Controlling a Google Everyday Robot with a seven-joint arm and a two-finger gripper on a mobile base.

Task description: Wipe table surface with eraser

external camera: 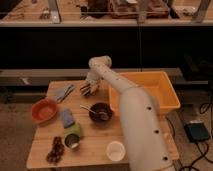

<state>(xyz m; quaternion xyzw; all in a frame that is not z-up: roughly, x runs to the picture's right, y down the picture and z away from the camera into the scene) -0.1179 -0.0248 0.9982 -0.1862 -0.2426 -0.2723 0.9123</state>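
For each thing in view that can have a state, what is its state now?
gripper: low over the table's back part, with the eraser at its tip.
eraser: at the gripper, near the table surface.
dark bowl: upright, spoon in it.
yellow bin: upright, open top.
white cup: upright.

Claw (pixel 88 90) over table surface (pixel 95 135)
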